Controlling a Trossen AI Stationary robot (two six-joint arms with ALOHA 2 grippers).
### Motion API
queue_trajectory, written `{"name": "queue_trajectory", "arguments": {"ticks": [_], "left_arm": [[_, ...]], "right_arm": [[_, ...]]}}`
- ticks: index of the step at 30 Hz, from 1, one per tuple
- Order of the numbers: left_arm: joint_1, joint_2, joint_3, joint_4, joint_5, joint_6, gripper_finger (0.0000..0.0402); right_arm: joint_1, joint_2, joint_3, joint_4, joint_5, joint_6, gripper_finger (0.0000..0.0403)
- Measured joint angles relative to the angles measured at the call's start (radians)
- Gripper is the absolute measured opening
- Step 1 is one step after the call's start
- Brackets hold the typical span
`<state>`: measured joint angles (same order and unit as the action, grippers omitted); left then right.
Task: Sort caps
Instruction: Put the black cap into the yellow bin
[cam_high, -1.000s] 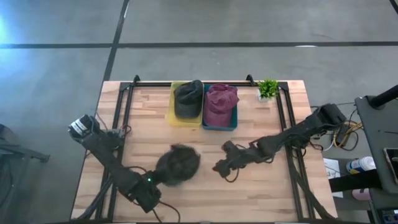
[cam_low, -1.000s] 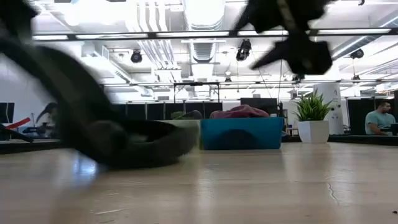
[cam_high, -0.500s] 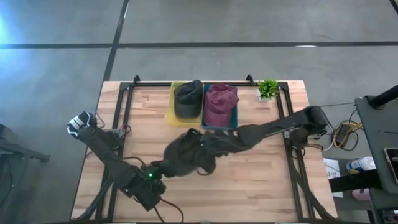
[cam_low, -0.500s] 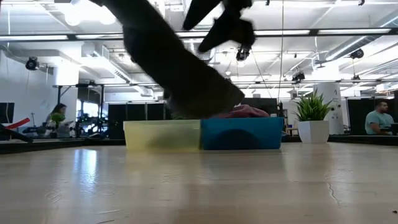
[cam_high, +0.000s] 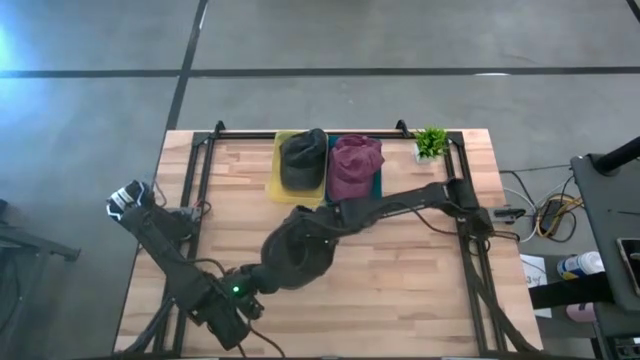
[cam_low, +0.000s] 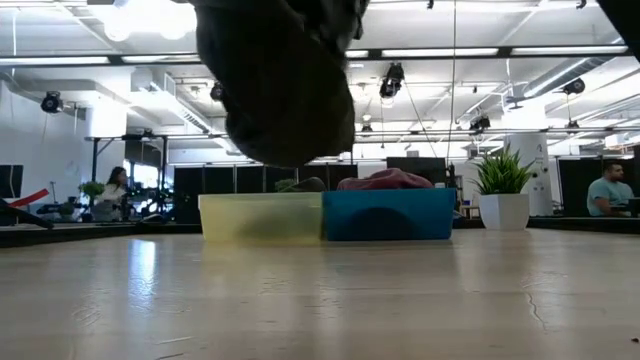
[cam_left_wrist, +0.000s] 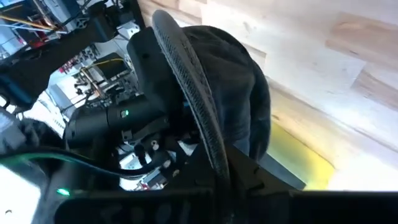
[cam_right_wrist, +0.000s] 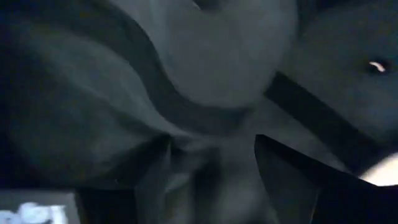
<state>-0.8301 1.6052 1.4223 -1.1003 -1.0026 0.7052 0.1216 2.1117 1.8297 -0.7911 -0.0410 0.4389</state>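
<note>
The left jaws (cam_high: 268, 277) are clamped together on the brim of a dark olive-grey cap (cam_high: 300, 248), holding it up off the worktop (cam_high: 420, 290); in the low view the cap (cam_low: 278, 85) hangs well above the surface, in front of the bins. The left wrist view shows the curved brim (cam_left_wrist: 189, 93) running edge-on between the fingers, with the crown bulging beyond it. The right jaws (cam_high: 327, 223) stand apart and are pressed into the far side of the same cap; the right wrist view is filled with dark fabric between its two fingers (cam_right_wrist: 292, 180), and whether they grip it cannot be told. The cap is over the middle of the worktop, nearer the front edge than the bins are.

At the middle of the back edge two bins stand side by side, touching. The yellow bin (cam_high: 279, 187) holds a second dark olive-grey cap (cam_high: 304, 158), which fills it. The teal bin (cam_high: 374, 192), on the side nearer the right edge, holds a maroon cap (cam_high: 354, 165), heaped above the rim. In the low view both rise a little above the bin walls.

A small potted plant (cam_high: 430, 142) stands near the back right corner, just beside the teal bin but apart from it
</note>
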Motion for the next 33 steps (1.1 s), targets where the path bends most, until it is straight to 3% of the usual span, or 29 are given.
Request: {"name": "queue_trajectory", "arguments": {"ticks": [2,4,7,13,19,23,33], "left_arm": [[-0.004,0.002,0.0,0.001,0.011,-0.004,0.0005],[-0.005,0.002,0.0,0.005,0.029,-0.017,0.0005],[-0.007,0.004,-0.002,-0.003,0.063,-0.041,0.0005],[-0.001,0.015,-0.002,-0.008,0.105,-0.053,0.0005],[0.006,0.015,-0.001,-0.005,0.011,-0.053,0.0005],[0.007,0.016,-0.002,0.012,0.022,-0.08,0.0005],[0.025,0.015,-0.002,-0.017,-0.038,-0.162,0.0005]], "right_arm": [[-0.008,0.022,0.067,-0.165,0.026,-0.056,0.0226],[-0.008,0.031,0.128,-0.345,0.153,-0.097,0.0226],[-0.009,0.014,0.183,-0.415,0.291,-0.107,0.0226],[-0.025,-0.025,0.229,-0.244,0.152,-0.086,0.0226],[-0.024,-0.003,0.175,-0.124,0.108,-0.047,0.0226],[-0.02,0.047,0.136,-0.092,0.052,-0.038,0.0226],[-0.01,0.066,0.085,-0.175,0.088,-0.053,0.0226]]}}
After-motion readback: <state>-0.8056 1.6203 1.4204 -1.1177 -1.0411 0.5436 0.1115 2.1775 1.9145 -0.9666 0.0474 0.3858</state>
